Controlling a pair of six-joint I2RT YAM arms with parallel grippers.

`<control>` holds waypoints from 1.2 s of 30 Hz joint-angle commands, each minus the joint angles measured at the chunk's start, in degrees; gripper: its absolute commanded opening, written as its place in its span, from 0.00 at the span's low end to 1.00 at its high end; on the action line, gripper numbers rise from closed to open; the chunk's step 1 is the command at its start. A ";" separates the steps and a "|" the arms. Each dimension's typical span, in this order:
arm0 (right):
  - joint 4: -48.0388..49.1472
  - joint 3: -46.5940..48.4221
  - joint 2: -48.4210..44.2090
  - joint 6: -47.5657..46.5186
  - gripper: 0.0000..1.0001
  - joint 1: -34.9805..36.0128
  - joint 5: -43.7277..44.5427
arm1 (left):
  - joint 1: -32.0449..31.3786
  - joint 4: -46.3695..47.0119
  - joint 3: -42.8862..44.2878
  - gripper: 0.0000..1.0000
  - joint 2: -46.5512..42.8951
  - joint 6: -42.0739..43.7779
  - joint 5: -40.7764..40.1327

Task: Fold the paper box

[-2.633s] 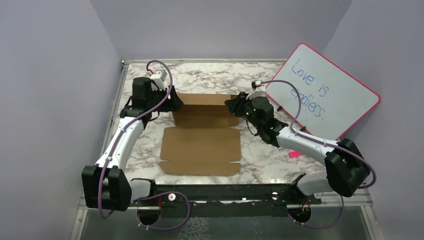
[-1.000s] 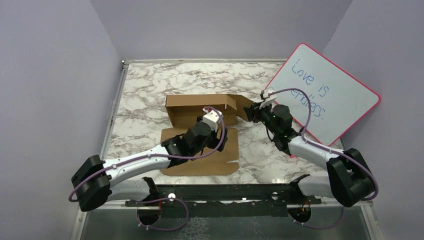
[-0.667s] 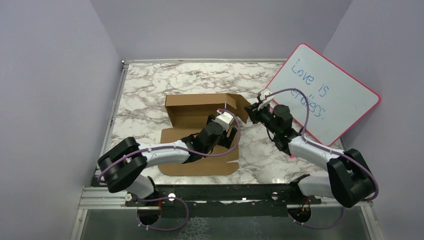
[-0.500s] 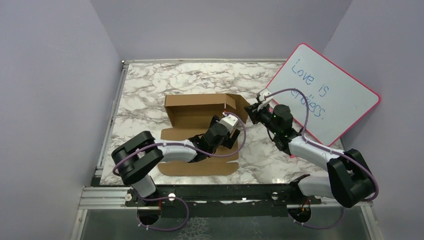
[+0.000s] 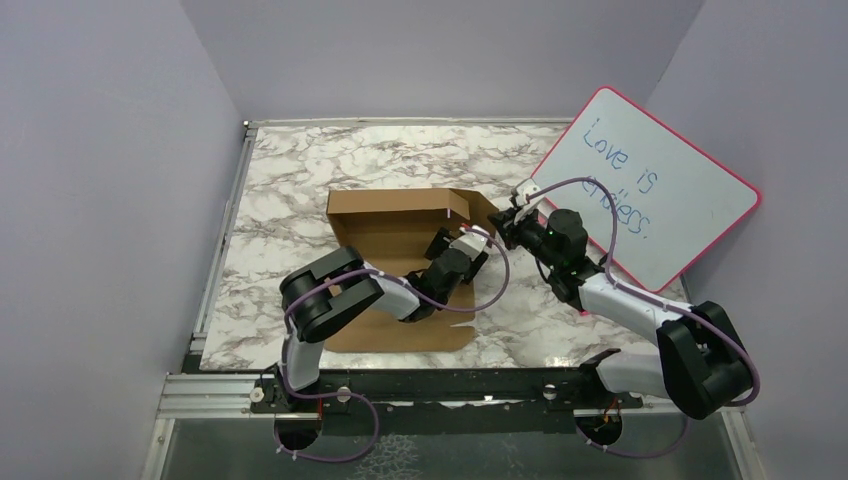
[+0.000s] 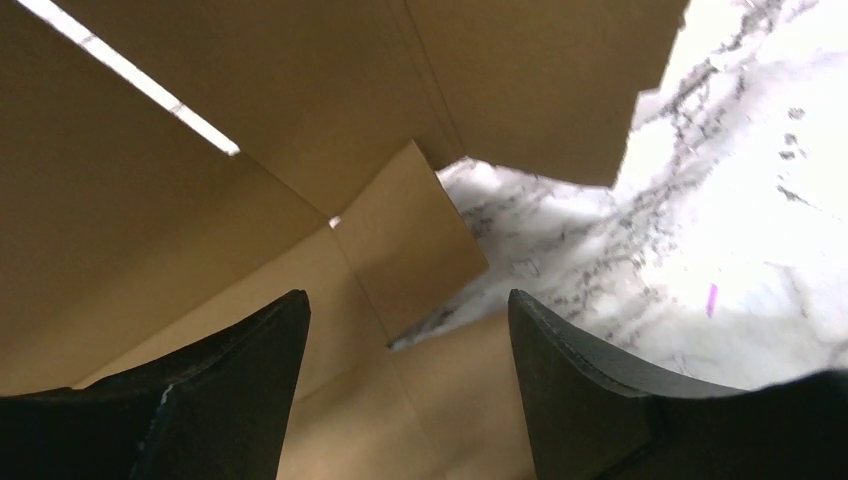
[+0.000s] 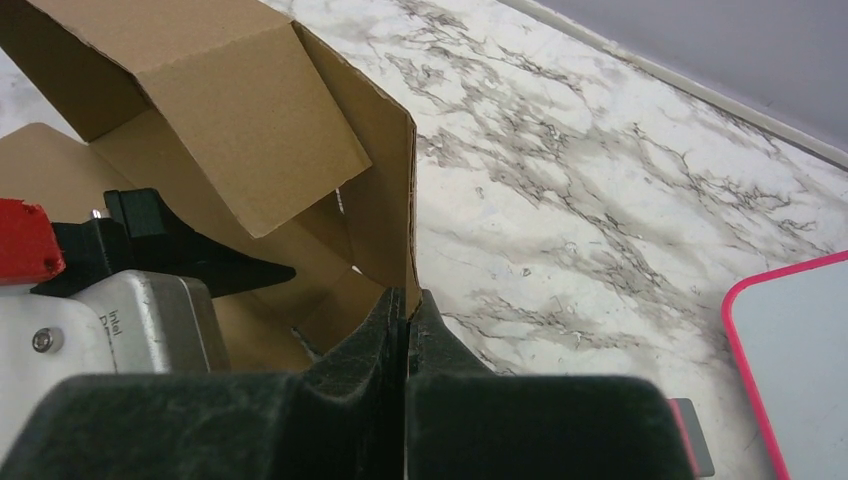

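Now: marbled surface (image 5: 300, 170), lilac walls (image 5: 100, 200) round it; R claw (image 7: 405, 300) clamped on paper box (image 5: 385, 215) flap, L claw (image 6: 407, 300) apart.

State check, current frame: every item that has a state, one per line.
paper box: partly folded, back wall and right flap raised, front panel flat
left tool: open, empty, reaching into the box
right tool: shut on the paper box's right flap edge
whiteboard: propped at a tilt, written on

White shells and black joints cover the left arm (image 5: 395, 292) and right arm (image 5: 622, 296); purple cables (image 5: 578, 181) loop along both; the fingers (image 6: 590, 400) are black wedges.
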 commanded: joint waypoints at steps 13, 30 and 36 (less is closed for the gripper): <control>-1.58 1.37 -1.26 -1.41 0.01 -0.21 -1.73 | 0.31 14.68 2.33 0.57 4.66 3.56 -14.85; -4.11 2.67 -3.27 1.77 0.13 -0.20 -5.15 | 5.49 15.11 -7.70 0.57 -0.56 -9.89 -6.45; -13.38 7.15 -7.96 4.32 0.29 -0.22 -3.25 | 6.31 15.12 -10.10 0.57 -1.52 -11.58 -3.13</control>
